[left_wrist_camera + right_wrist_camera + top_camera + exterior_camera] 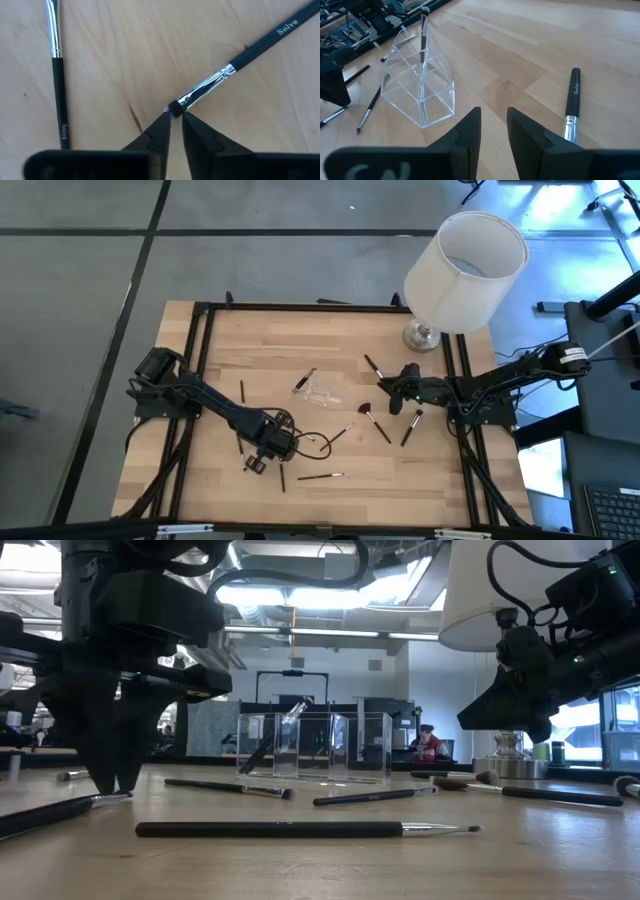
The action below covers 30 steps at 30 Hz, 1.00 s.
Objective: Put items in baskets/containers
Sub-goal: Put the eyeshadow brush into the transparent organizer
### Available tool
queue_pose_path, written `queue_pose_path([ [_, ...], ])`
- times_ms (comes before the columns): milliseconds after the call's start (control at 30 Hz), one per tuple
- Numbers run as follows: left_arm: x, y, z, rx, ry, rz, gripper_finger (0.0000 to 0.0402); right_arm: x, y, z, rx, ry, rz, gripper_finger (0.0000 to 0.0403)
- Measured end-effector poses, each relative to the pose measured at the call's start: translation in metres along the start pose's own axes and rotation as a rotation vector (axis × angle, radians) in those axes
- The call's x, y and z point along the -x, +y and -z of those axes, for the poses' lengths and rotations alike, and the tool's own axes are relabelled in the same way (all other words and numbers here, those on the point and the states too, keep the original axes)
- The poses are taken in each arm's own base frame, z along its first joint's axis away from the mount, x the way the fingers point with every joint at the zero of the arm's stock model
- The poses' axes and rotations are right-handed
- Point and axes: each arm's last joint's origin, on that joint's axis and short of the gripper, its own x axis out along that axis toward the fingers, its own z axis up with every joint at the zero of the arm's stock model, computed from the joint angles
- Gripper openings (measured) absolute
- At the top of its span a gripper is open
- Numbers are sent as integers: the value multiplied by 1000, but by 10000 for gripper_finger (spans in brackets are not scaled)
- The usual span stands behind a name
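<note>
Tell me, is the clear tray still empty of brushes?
No, one brush already stands in the clear tray, leaning in an end compartment.

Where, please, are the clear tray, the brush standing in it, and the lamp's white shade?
Clear tray [420, 90], right wrist view, on its transparent divider wall.
Brush in the tray [423, 35], right wrist view, on its dark handle leaning in the far compartment.
Lampshade [465, 270], high view, on its white outer side.
</note>
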Motion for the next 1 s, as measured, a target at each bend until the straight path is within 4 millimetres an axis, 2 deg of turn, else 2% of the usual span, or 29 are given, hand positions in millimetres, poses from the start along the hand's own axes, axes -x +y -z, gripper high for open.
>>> queue_pose_path([
  [133, -6, -1, 0, 24, 12, 6, 5, 0, 0, 0, -18, 1, 0, 94],
  [267, -18, -2, 1, 39, 62, 50, 3, 0, 0, 0, -20, 1, 0, 94],
  [400, -19, -4, 1, 29, 79, 7, 3, 0, 0, 0, -21, 1, 1, 94],
  [533, -1, -5, -1, 25, 79, -77, 2, 0, 0, 0, -20, 3, 1, 94],
  [567, 5, -5, 3, 30, 110, -107, 2, 0, 0, 0, -22, 3, 2, 94],
  [667, 32, -5, -7, 78, -24, -181, 2, 0, -1, 2, -28, 24, -1, 94],
  [867, 69, -12, 1, 141, -119, -256, 2, 0, -2, 5, -24, 47, 13, 94],
  [933, 77, -12, 2, 192, -151, -249, 2, 0, -2, 5, -24, 49, 14, 94],
  [1000, 77, -13, 4, 239, -150, -228, 3, -1, -3, 5, -35, 52, 15, 94],
])
